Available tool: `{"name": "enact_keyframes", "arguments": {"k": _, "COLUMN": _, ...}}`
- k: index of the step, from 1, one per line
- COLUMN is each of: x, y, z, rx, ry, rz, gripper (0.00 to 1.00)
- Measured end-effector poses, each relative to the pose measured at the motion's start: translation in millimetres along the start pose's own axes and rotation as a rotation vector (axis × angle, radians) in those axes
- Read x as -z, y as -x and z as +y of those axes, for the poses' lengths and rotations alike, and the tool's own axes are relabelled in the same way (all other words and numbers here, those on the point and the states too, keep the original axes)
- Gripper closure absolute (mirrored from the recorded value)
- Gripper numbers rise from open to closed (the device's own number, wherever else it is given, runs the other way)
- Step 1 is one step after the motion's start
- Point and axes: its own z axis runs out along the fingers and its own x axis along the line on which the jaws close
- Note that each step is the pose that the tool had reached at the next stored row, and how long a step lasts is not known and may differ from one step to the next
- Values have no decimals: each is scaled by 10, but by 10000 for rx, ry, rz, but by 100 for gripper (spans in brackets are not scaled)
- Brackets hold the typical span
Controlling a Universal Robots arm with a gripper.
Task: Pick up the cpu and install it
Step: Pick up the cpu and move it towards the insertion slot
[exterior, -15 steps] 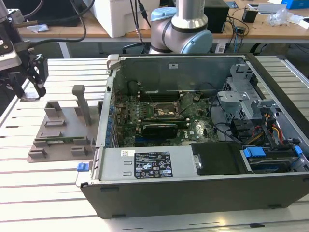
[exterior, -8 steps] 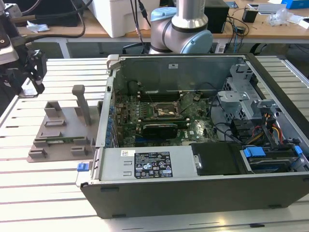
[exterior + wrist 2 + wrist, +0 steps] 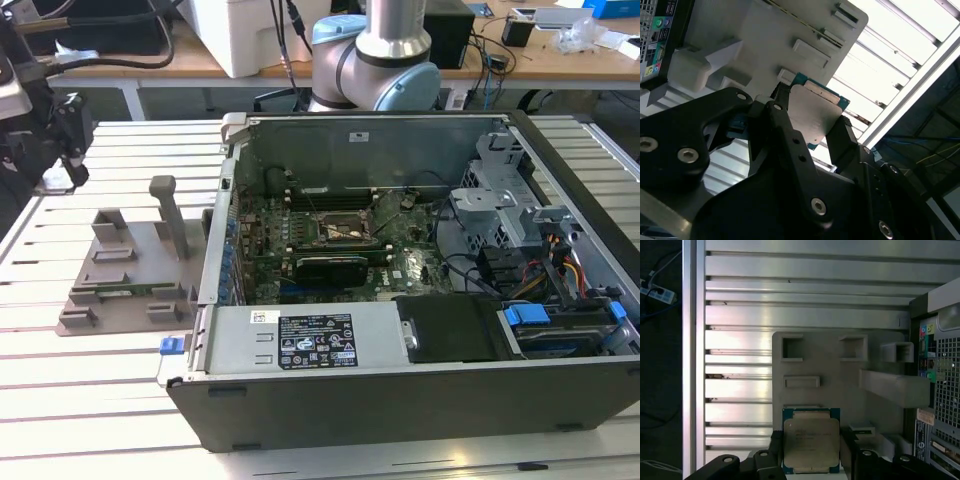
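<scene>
The cpu (image 3: 811, 440), a flat square chip with a silvery-grey top and a thin blue-green rim, sits between the two black fingers (image 3: 776, 447) of my gripper (image 3: 811, 452), which is shut on it. In the second wrist view the cpu (image 3: 815, 112) is clamped at its sides by my gripper (image 3: 812, 129). It hangs in the air above the grey holder block (image 3: 830, 365). In the exterior view my gripper (image 3: 62, 165) is at the far left, above and to the left of the holder block (image 3: 120, 265). The motherboard's socket (image 3: 335, 230) lies open inside the computer case (image 3: 400, 380).
The open case fills the exterior view's middle and right, with a black graphics card (image 3: 330, 266) just in front of the socket and drive bays (image 3: 520, 250) to the right. A green memory stick (image 3: 120, 292) lies in the holder block. An upright grey post (image 3: 170, 215) stands on the block.
</scene>
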Motion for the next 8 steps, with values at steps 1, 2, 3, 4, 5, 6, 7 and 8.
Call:
{"name": "enact_keyframes", "arguments": {"k": 1, "x": 19, "y": 1, "z": 0, "rx": 0, "ry": 0, "rz": 0, "gripper": 46}}
{"name": "enact_keyframes", "arguments": {"k": 2, "x": 43, "y": 1, "z": -1, "rx": 0, "ry": 0, "rz": 0, "gripper": 46}}
{"name": "enact_keyframes", "arguments": {"k": 3, "x": 61, "y": 2, "z": -2, "rx": 1, "ry": 0, "rz": 0, "gripper": 46}}
{"name": "enact_keyframes", "arguments": {"k": 4, "x": 76, "y": 2, "z": -2, "rx": 0, "ry": 0, "rz": 0, "gripper": 46}}
{"name": "enact_keyframes", "arguments": {"k": 5, "x": 103, "y": 3, "z": -3, "rx": 0, "ry": 0, "rz": 0, "gripper": 46}}
{"name": "enact_keyframes", "arguments": {"k": 6, "x": 136, "y": 4, "z": -4, "rx": 0, "ry": -1, "rz": 0, "gripper": 46}}
{"name": "enact_keyframes", "arguments": {"k": 7, "x": 168, "y": 5, "z": -5, "rx": 0, "ry": 0, "rz": 0, "gripper": 46}}
{"name": "enact_keyframes", "arguments": {"k": 8, "x": 203, "y": 6, "z": -6, "rx": 0, "ry": 0, "rz": -1, "gripper": 46}}
